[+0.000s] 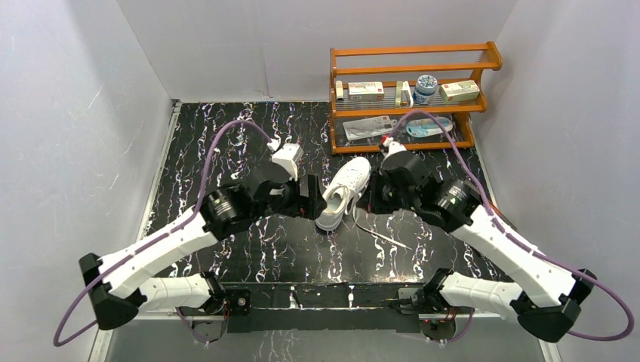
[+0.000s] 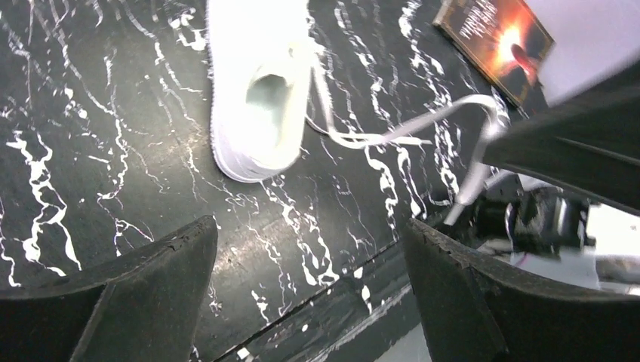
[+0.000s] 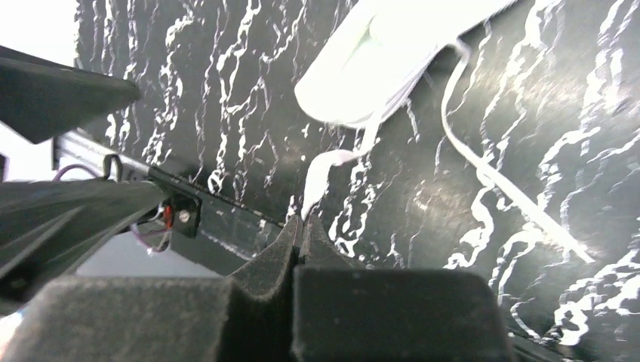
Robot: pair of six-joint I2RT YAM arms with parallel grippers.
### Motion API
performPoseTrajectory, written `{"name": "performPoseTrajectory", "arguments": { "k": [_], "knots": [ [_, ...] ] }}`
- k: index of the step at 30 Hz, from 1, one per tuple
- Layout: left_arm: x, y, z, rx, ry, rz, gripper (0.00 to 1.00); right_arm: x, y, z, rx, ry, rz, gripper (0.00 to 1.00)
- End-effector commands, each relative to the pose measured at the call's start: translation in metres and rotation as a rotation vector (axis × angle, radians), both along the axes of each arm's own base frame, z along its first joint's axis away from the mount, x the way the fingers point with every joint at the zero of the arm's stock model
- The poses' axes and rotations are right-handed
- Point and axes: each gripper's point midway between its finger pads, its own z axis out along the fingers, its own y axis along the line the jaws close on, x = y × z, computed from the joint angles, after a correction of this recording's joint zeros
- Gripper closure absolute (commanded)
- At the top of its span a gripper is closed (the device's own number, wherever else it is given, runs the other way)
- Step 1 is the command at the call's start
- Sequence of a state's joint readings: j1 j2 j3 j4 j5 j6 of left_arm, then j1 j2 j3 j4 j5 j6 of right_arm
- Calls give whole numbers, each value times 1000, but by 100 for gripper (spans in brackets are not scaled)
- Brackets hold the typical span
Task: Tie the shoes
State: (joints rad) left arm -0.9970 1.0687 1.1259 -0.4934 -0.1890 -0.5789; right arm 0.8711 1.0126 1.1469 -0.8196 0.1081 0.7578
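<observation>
Pinching a lace [image 3: 321,170] end, the right gripper [image 3: 300,230] is clamped shut; the left gripper [image 2: 309,279] is spread wide by the shoe [image 1: 345,188] heel. Lace is best pulled slowly, kept taut, away from the shoe, shelf [image 1: 411,98] just behind it.

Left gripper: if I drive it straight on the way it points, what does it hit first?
Probably the shoe, heel end: it lies right ahead of the open left gripper, slightly off its centre line. If the gripper slopes down, the table could come first; depth is unclear.
</observation>
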Motion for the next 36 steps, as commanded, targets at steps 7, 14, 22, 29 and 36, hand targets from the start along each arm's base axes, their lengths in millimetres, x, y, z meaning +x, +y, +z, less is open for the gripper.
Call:
{"name": "performPoseTrajectory", "arguments": {
  "k": [7, 14, 22, 29, 36],
  "knots": [
    [80, -5, -66, -130, 340, 254, 21, 85, -29, 73, -105, -181, -13, 100],
    [98, -25, -128, -39, 439, 162, 23, 119, -59, 66, -216, -155, -44, 100],
    [97, -41, -151, 14, 526, 34, 36, 156, -86, 50, -272, -129, -107, 100],
    [71, -36, -157, -6, 689, 95, 53, 169, -92, 21, -320, -76, -115, 100],
    [51, -38, -148, -8, 770, 105, 77, 186, -96, 25, -328, -110, -111, 100]
  ]
}}
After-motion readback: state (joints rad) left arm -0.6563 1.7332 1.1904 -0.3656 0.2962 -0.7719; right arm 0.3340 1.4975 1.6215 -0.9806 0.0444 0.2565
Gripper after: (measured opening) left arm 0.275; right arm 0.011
